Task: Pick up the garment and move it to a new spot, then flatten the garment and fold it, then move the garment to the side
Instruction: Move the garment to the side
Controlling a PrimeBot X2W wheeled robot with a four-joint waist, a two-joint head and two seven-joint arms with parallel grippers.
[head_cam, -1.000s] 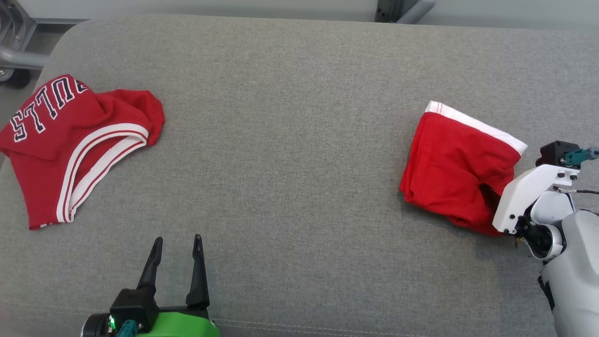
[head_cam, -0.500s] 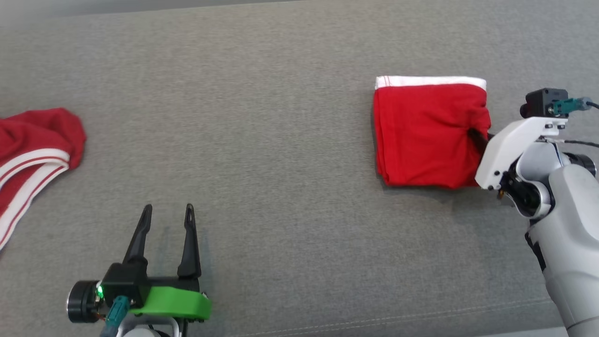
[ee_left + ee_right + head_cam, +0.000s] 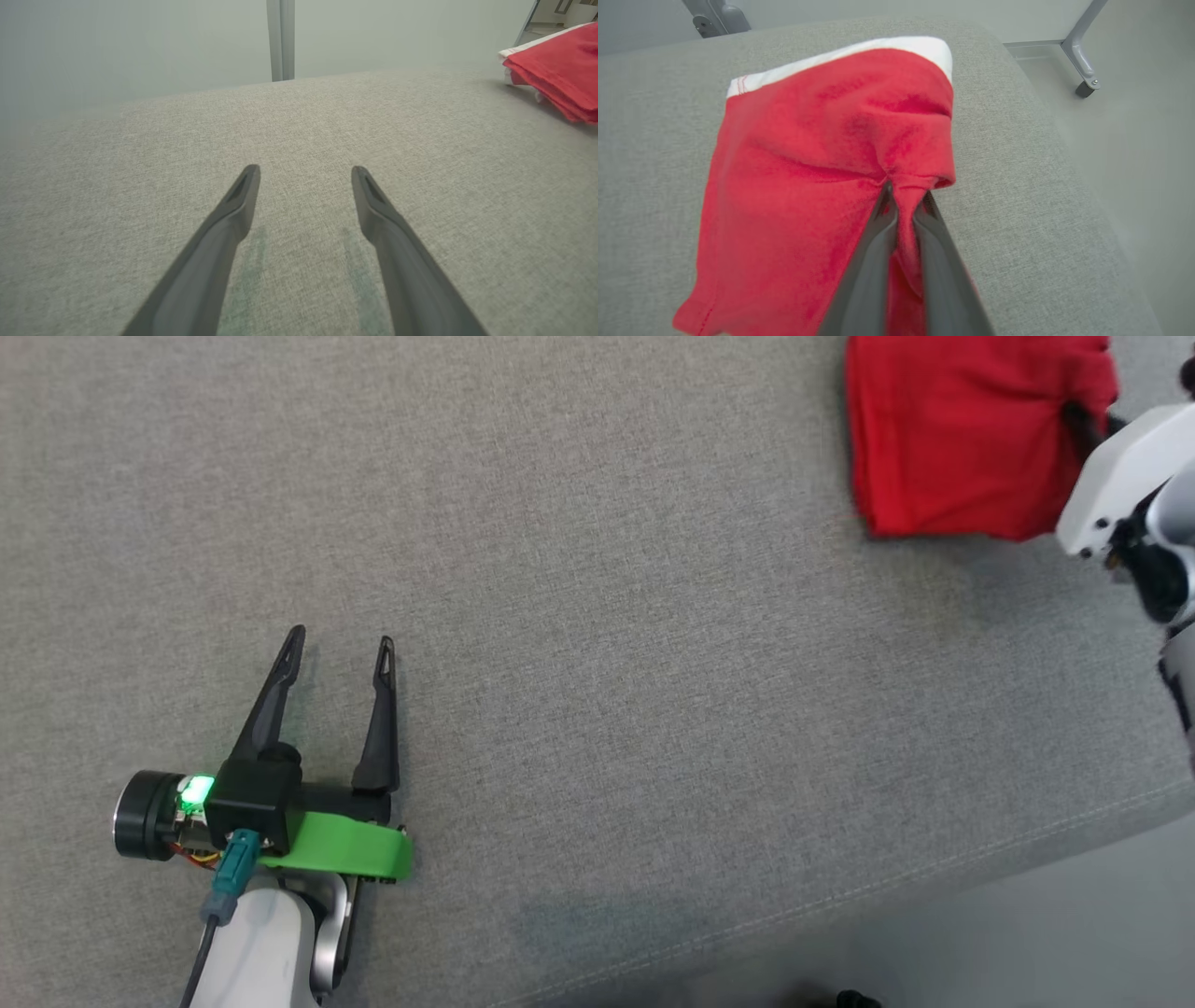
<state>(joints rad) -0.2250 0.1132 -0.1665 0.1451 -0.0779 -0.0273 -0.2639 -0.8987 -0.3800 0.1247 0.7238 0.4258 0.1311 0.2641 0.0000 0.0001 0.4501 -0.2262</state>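
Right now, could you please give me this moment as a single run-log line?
step: grasp | right gripper: shut on edge of folded red garment | left gripper: open, empty, over grey fabric surface

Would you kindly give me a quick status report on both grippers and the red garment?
Right gripper shut on folded red garment, pinching its edge. Left gripper open, empty, over grey cushion. Nothing in the way.

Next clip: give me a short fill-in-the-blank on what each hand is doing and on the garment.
1. The right hand is shut on the ___ garment.
2. The left hand stands ___, holding nothing.
3. The garment's edge opposite the grip carries a ___ band.
Missing words: red; open; white.
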